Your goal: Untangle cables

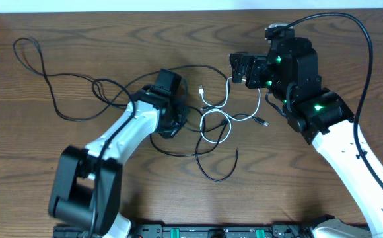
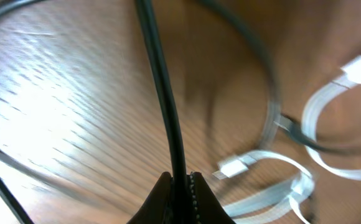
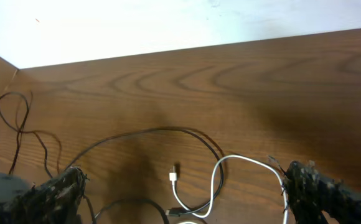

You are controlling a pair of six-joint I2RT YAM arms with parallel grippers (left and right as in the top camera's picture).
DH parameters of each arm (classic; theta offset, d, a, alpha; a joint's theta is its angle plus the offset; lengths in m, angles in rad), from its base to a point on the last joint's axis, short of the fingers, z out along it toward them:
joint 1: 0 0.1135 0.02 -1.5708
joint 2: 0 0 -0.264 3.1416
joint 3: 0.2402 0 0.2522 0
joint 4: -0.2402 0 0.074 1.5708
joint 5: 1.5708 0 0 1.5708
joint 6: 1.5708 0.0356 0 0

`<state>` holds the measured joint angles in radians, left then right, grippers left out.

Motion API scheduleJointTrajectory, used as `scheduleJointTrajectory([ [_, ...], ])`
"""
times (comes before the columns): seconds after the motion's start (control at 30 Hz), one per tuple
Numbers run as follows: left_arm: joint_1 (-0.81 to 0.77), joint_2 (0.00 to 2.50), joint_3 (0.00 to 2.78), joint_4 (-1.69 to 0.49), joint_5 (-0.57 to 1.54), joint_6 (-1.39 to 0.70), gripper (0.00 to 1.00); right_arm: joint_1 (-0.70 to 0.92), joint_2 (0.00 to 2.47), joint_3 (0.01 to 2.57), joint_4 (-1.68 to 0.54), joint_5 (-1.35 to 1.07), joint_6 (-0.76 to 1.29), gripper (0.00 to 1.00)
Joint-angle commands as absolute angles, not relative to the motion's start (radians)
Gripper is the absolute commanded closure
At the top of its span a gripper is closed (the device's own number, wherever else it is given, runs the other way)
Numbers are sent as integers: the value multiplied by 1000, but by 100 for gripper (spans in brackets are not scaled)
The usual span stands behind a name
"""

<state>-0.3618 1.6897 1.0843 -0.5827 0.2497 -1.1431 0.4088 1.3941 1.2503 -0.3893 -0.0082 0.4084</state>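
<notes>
A tangle of cables lies mid-table. A white cable point(image 1: 215, 109) loops through two thin black cables, one trailing far left point(image 1: 33, 56), the other curling toward the front point(image 1: 219, 173). My left gripper point(image 1: 177, 119) sits low over the tangle's left side. In the left wrist view it point(image 2: 179, 178) is shut on a black cable point(image 2: 162, 93), with the white cable's plug point(image 2: 233, 167) just to its right. My right gripper point(image 1: 243, 71) hovers open above the white cable's far end. In the right wrist view its fingers point(image 3: 320, 190) stand wide apart over the white cable point(image 3: 216, 177).
The wooden table point(image 1: 323, 33) ends at a white wall along the back edge point(image 3: 168, 53). The right arm's thick black hose point(image 1: 360, 30) arches above the back right. The left arm's base point(image 1: 82, 192) stands at the front left.
</notes>
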Motion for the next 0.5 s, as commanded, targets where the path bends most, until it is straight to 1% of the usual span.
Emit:
scheduleJointTrajectory([
  [0.0, -358, 1563, 1114, -542, 276, -1067, 92, 406, 1393, 1261, -401, -2, 395, 1],
  [0.07, -358, 1493, 1114, -496, 272, -1014, 93, 405, 1393, 1261, -402, -2, 395, 1],
  [0.23, -358, 1356, 1114, -490, 189, -1010, 93, 403, 1393, 1261, -401, -3, 395, 1],
  [0.33, -358, 1317, 1114, -475, 171, -1010, 93, 404, 1393, 1261, -401, -3, 395, 1],
  [0.47, -358, 1313, 1114, -392, 111, -1010, 93, 404, 1393, 1261, -401, -3, 395, 1],
])
